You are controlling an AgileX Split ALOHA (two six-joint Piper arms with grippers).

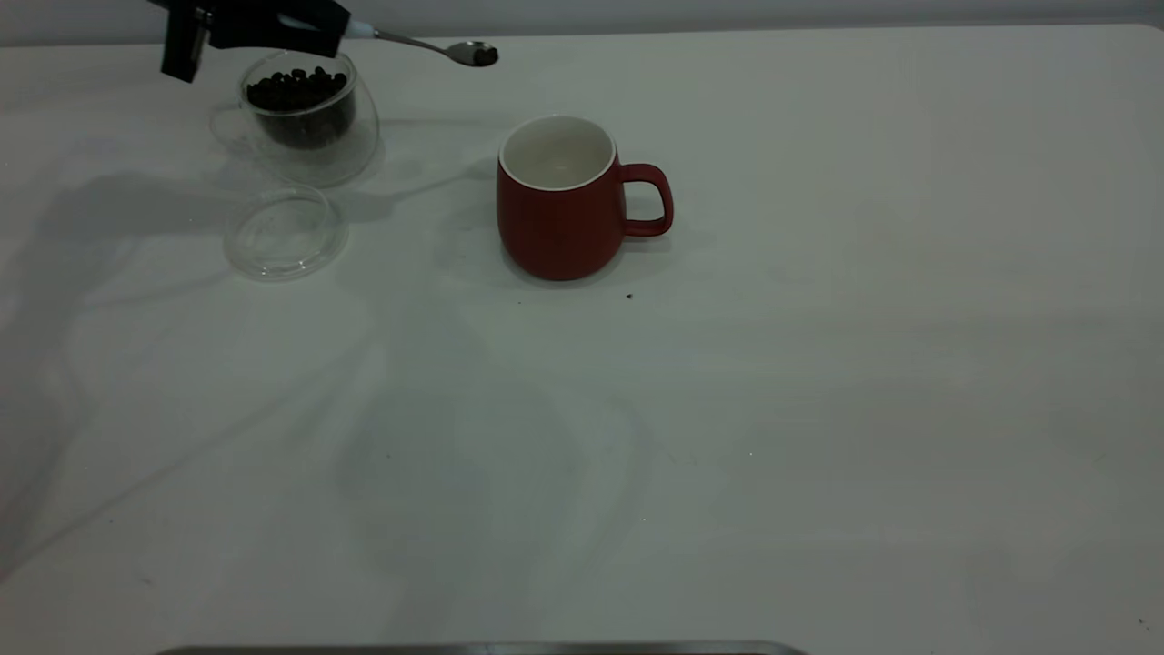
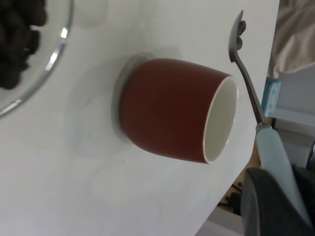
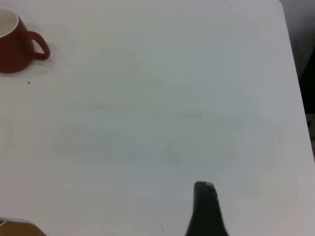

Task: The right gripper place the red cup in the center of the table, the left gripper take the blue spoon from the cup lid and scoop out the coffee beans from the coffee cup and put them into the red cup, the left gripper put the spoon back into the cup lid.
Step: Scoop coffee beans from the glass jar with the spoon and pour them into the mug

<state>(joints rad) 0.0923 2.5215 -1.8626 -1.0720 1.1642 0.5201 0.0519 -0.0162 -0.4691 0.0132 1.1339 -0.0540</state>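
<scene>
Black left end effector [image 1: 273,25] at far-left top of exterior view, up off the tabletop [image 1: 727,409], above the coffee cup [image 1: 309,123]. Clamped on pale handle of blue spoon [image 1: 427,45]; handle pinched between the fingers, metal neck and bowl sticking out toward centre. Spoon roughly level, bowl in the air between coffee cup and red cup [image 1: 559,200], nearer the far edge. Dark bits in the bowl, likely a few beans; in left wrist view seen at spoon [image 2: 246,73] tip, too small to count. Left wrist view: finger [image 2: 275,206] dark under the pale handle.

Coffee cup: clear glass, upright, directly below end effector, coffee beans [image 1: 298,95] heaped dark inside, up near the rim. Handle clear, on side away from the red cup.

Cup lid [image 1: 286,232]: clear disc flat on tabletop, just in front of coffee cup, nothing in it. Close to cup, contact not clear.

Red cup: upright near mid-tabletop, well apart from glass cup and lid, loop handle pointing to right arm's side. White interior, looks bare in exterior view. Left wrist view shows red cup [image 2: 177,113] side-on, rim toward spoon, spoon not over opening.

Couple of dark specks [image 1: 629,296] on tabletop just in front of red cup.

Right end effector: one dark fingertip [image 3: 205,209] only, right wrist view, over bare tabletop, well away from red cup [image 3: 17,44]. Open or closed: can't tell.
</scene>
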